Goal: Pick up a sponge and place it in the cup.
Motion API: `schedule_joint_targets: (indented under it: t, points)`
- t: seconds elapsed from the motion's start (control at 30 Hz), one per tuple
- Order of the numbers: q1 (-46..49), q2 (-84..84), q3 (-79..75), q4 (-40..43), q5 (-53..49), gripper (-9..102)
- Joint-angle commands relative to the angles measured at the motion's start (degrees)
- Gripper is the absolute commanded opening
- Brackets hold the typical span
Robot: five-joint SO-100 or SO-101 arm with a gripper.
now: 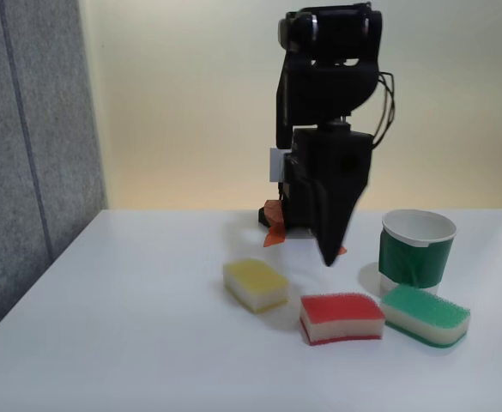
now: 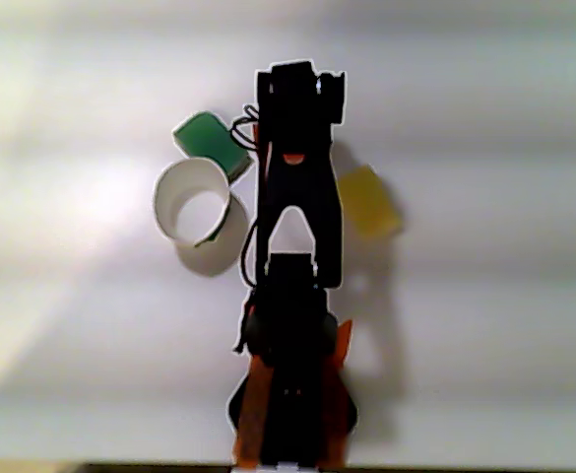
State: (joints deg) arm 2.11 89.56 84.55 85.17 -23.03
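Pincer [image 1: 329, 257] first: I see it in the fixed view as one dark wedge tapering to a tip that hangs above the table [image 1: 130, 343], behind the sponge [image 1: 342, 318] and apart from it, gripping nothing. Whether the jaws are parted or pressed together I cannot tell — the black shape hides any gap, and from the other view the arm [image 2: 295, 197] covers its own tip.

My target sits flat on the table just left of the cup [image 1: 416, 249] in the fixed view and a little nearer that camera, red scrubby face up, white foam below. I judge it light and soft: the foam should give under the fingers and spring back, so a moderate squeeze is enough and a hard one would only deform it. The scrubby top looks rough, which should help grip; nothing here looks fragile or slippery. I would close across the short width, on the long foam sides, near the middle — that keeps it level for the drop.

Around it, the green-topped sponge [image 1: 426, 314] lies in front of the cup, its near end just beside the red one, so the finger on that side has little room. The yellow-topped sponge [image 1: 256, 284] lies farther left of the cup, apart from the red one. That cup stands upright with an open mouth, and being paper it would likely tip if bumped.
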Motion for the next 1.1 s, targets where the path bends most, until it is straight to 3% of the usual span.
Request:
schedule_joint_targets:
  t: [0.0, 0.2, 0.7, 1.07]
  points:
    - [0.1, 0.2, -2.2, 0.6, 0.9, 0]
    - [-1.1, -1.8, -2.5, 1.2, 4.3, 0]
    - [-1.8, -6.2, -6.5, -1.6, 1.6, 31]
    - [-3.6, -11.8, -8.9, -5.5, 2.1, 38]
